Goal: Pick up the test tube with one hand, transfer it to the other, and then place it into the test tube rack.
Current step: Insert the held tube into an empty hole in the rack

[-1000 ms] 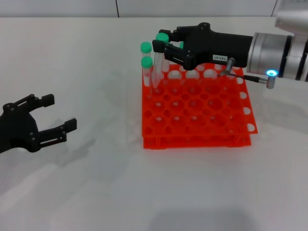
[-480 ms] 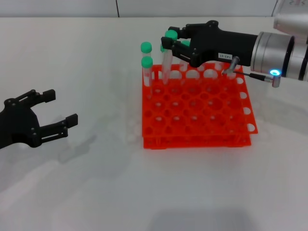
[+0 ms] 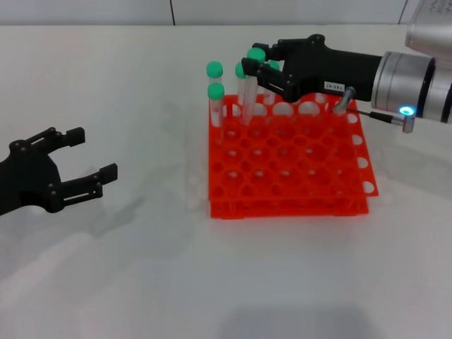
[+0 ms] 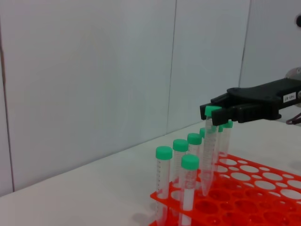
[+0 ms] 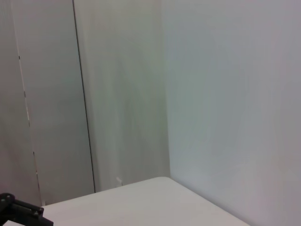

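My right gripper (image 3: pixel 253 67) pinches the tube (image 4: pixel 209 150) over the rack's (image 3: pixel 289 166) far-left corner; I bring it, tilted, to its hole. Left gripper (image 3: pixel 83 159), spread, waits left of the rack.

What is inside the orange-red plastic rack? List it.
Green-capped clear tubes stand upright in the rack's far-left corner holes. The black right gripper holds one more test tube, tip at a hole. It partly covers tubes behind.

This looks like a lab: an orange rack (image 3: pixel 286 162) of green-capped test tubes (image 4: pixel 164 181) stands on a plain white table (image 3: pixel 141 268), with bare pale wall panels (image 4: pixel 94 70) behind.
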{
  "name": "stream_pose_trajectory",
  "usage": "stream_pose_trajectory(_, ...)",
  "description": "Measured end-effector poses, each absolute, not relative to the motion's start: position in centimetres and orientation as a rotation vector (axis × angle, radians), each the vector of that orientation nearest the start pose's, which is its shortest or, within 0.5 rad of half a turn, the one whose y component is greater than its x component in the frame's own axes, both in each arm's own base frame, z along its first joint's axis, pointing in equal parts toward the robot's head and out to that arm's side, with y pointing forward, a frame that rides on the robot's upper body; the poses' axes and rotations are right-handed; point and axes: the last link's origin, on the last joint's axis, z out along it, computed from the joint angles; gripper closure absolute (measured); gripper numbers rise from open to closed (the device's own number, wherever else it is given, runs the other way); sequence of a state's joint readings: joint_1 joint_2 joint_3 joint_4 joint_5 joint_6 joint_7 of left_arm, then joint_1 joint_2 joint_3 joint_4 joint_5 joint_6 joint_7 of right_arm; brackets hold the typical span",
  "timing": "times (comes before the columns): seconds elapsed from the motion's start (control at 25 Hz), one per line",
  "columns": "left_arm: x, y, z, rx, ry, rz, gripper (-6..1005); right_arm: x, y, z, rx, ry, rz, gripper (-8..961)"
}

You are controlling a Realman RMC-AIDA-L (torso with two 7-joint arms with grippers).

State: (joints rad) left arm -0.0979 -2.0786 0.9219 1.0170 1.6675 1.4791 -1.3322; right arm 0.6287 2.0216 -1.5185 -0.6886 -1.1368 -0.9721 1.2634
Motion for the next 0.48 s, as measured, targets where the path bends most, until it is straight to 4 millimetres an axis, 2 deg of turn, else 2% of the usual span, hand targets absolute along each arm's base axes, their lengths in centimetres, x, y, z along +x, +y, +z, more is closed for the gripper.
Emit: stream_pose_trajectory(0.48, -31.07, 26.51, 4.61, -2.455, -0.552, -0.648, 131, 16.05, 39.91, -4.37, -2.551, 0.337, 0.793, 688)
